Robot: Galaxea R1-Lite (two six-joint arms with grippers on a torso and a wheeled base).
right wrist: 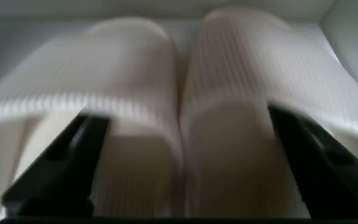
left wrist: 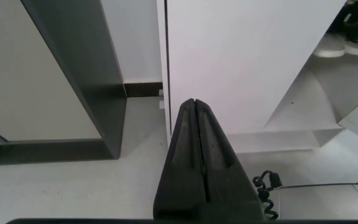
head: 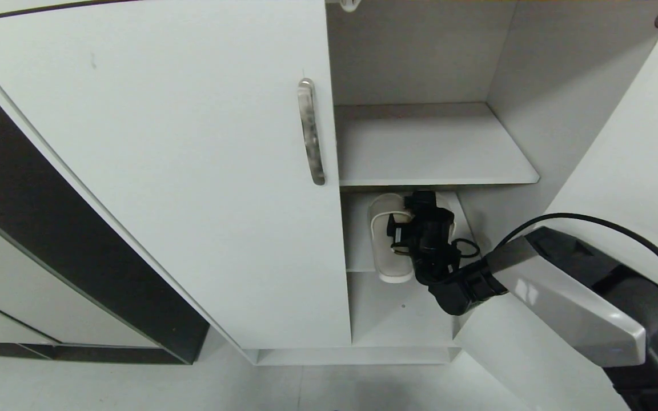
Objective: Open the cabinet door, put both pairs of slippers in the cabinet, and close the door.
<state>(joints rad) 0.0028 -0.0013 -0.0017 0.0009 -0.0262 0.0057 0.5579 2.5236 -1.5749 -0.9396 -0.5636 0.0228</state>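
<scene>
Right gripper (right wrist: 185, 143) is inside the cabinet (head: 500, 68), in the lower compartment, with jaws spread over the pair of white slippers (head: 386, 240). The pair lies on the compartment floor, just under the shelf (head: 432, 142). Left gripper (left wrist: 194, 124) hangs low outside by the closed door (head: 192, 171), jaws pressed together. Risk: on pulling out, a jaw could snag a strap and drag the pair out, or the wrist could knock the shelf edge, since the fit looks tight.

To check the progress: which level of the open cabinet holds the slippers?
The middle shelf: the white slippers lie on it. The upper shelf above it and the cabinet floor below it are bare.
</scene>
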